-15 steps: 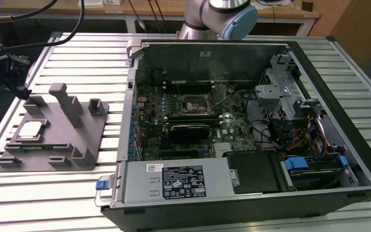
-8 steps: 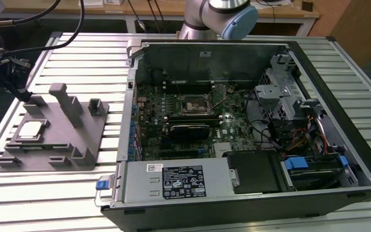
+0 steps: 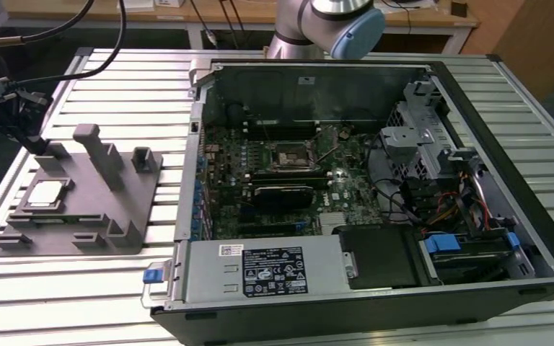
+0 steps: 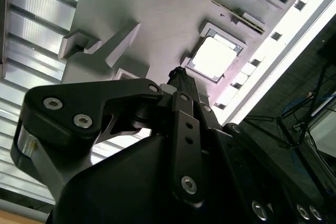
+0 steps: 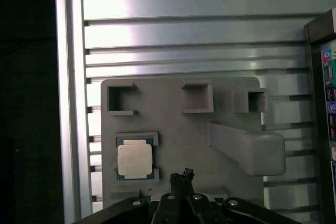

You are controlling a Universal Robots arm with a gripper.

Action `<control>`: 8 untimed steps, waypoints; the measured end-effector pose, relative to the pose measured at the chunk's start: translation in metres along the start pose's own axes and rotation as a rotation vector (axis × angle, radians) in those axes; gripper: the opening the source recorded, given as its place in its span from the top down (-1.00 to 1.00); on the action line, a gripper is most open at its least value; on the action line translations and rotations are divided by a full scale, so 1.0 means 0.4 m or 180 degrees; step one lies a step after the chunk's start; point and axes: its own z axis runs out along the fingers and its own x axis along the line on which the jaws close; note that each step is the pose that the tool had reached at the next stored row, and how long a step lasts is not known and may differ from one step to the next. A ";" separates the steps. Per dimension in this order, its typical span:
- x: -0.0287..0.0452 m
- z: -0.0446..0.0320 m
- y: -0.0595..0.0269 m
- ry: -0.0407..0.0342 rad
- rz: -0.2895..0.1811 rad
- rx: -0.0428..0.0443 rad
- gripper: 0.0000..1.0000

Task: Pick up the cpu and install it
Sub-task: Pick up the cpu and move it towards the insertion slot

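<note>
gripper (image 5: 182, 174) closed and empty over the grey holder (image 5: 178, 124), just beside cpu (image 5: 135, 160) sitting in its corner-walled pocket, top exposed

Slatted, seemingly metal table (image 3: 113, 72) bears grey fixture (image 3: 135, 193) and open computer case (image 3: 335, 314).

Beyond the computer case's (image 3: 335, 90) far wall, the arm (image 3: 301, 29) is a silver-grey tube with a round pale-blue cap (image 3: 357, 34); black cables (image 3: 123, 25) loop towards the gripper (image 4: 178, 73); its matte-black hinged links carry silver screws (image 4: 53, 103).
</note>
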 end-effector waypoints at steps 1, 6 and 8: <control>0.001 0.002 0.000 0.0000 0.0000 0.0000 0.79; 0.005 0.015 -0.001 0.0000 0.0000 0.0000 0.79; 0.008 0.022 -0.002 0.0000 0.0000 0.0000 0.79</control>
